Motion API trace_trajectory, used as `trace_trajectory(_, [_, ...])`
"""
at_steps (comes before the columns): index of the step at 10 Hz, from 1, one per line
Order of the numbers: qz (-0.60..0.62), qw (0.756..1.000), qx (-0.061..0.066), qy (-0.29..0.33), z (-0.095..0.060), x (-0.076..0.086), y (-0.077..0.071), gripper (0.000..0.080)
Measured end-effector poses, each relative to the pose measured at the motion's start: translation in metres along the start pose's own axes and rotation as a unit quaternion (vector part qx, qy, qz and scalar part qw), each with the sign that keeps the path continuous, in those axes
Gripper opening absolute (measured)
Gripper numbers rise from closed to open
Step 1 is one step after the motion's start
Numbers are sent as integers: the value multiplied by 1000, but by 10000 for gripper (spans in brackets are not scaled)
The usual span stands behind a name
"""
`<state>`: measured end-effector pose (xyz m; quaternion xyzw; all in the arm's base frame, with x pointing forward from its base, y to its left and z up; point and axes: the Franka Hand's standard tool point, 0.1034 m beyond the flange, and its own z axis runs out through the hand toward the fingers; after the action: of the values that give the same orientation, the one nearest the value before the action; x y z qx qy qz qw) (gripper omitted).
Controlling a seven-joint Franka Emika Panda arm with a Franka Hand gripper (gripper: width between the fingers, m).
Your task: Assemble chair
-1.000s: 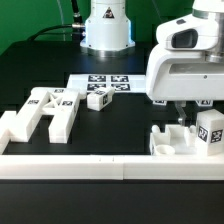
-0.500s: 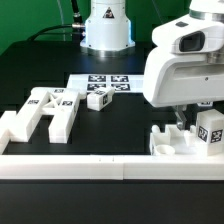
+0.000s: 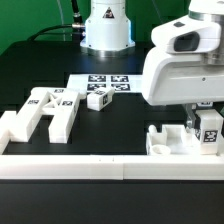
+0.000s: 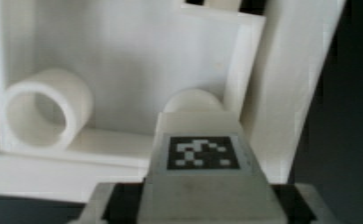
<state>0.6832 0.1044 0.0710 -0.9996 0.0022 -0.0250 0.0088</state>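
My gripper (image 3: 201, 124) is at the exterior view's right, shut on a white tagged chair bar (image 3: 209, 129). In the wrist view the bar (image 4: 199, 150) sits between my two fingers (image 4: 110, 205), its rounded end pointing at a white chair panel (image 4: 142, 60) with a raised ring hole (image 4: 45, 112). That panel piece (image 3: 168, 140) lies low beside the bar in the exterior view. An H-shaped group of white chair pieces (image 3: 45, 112) lies at the left. A small tagged block (image 3: 98, 98) lies near the middle.
The marker board (image 3: 108, 82) lies flat behind the small block. A long low white border wall (image 3: 100, 168) runs along the front. The robot's base (image 3: 106, 28) stands at the back.
The arm's body has shifted a little to the exterior view's left, and the fingers have closed on the tagged bar.
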Motion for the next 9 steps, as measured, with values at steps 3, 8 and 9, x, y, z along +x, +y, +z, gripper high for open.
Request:
trace_trajectory(3, [151, 988, 7, -3, 0, 0, 3, 290])
trace_trajectory(8, [381, 925, 13, -7, 2, 0, 0, 290])
trace_trajectory(9, [426, 904, 15, -8, 2, -1, -3, 290])
